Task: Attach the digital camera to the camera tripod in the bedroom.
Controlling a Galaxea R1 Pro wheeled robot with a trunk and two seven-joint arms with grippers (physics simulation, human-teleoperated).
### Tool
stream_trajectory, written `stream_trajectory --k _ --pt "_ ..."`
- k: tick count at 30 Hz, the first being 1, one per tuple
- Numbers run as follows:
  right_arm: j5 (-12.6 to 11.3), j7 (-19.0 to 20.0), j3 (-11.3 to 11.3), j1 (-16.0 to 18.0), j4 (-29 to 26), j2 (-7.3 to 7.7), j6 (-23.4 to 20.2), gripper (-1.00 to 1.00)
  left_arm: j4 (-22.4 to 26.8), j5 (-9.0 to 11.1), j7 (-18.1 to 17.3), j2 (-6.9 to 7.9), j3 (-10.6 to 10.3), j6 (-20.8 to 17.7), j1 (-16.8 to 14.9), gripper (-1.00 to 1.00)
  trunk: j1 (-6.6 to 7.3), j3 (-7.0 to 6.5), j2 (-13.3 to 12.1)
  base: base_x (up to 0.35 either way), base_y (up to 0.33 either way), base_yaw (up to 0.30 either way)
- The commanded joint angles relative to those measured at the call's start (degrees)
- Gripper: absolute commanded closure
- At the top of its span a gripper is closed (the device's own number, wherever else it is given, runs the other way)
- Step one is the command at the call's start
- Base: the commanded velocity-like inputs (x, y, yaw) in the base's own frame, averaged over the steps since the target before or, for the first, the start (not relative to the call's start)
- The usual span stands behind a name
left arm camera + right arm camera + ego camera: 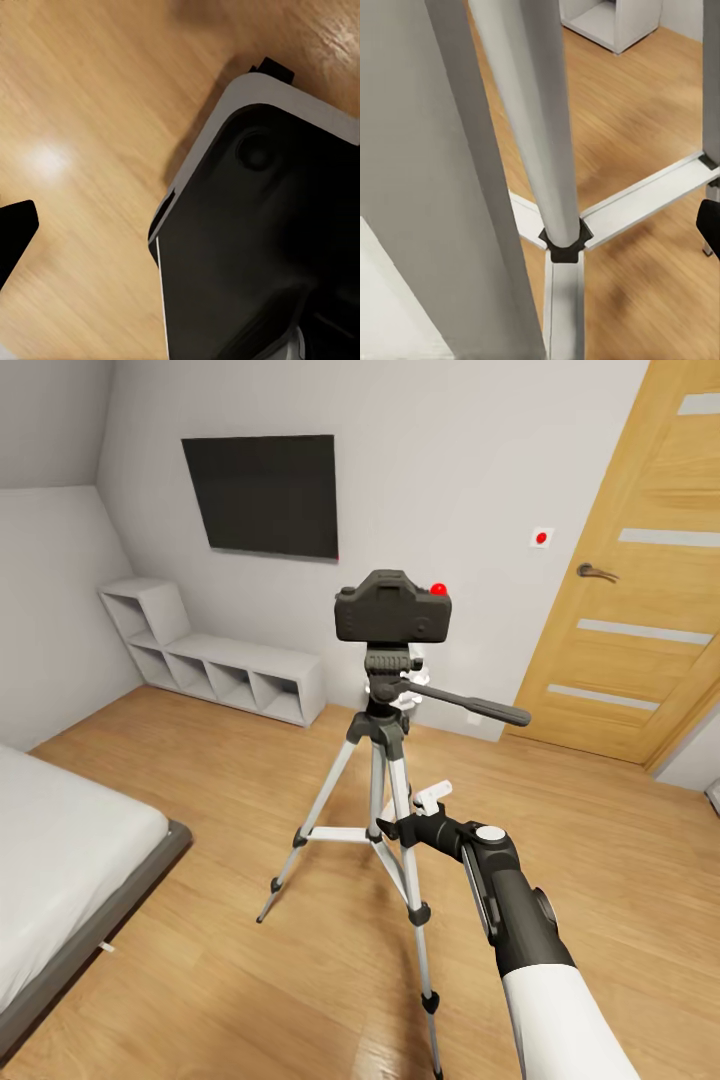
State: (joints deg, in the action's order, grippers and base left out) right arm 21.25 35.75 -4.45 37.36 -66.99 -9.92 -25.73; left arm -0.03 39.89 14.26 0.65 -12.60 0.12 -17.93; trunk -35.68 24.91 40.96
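The digital camera (392,606), black and boxy with a red button on top, sits upright on the black pan head of the camera tripod (385,760) in the middle of the bedroom floor. The long handle (480,708) sticks out to the right. My right gripper (418,810) is low beside the tripod's legs, well below the camera, open and holding nothing. In the right wrist view the silver legs (540,127) and their spreader joint (564,244) are very close, with one black fingertip (709,225) at the edge. One black fingertip (16,232) of my open left gripper hangs over the floor.
A grey-framed white bed (60,860) fills the left foreground. Low white cube shelves (215,670) and a black wall TV (265,495) are behind the tripod. A wooden door (640,580) stands at the right. My own dark base (262,240) lies under the left arm.
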Motion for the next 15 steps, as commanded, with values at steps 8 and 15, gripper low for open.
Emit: stream_trajectory --k 8,15 --pt "0.55 0.54 -0.21 0.01 -0.07 -0.08 0.01 -1.00 0.01 0.45 0.40 -0.03 -0.47 0.19 -0.01 -1.00 -0.01 0.06 0.06 -0.213 0.022 0.000" --pt "0.55 0.48 -0.14 0.02 -0.07 -0.08 0.09 -1.00 0.02 0.46 0.37 -0.04 -0.48 0.20 -0.01 -1.00 -0.01 0.06 0.06 -0.296 0.064 0.000"
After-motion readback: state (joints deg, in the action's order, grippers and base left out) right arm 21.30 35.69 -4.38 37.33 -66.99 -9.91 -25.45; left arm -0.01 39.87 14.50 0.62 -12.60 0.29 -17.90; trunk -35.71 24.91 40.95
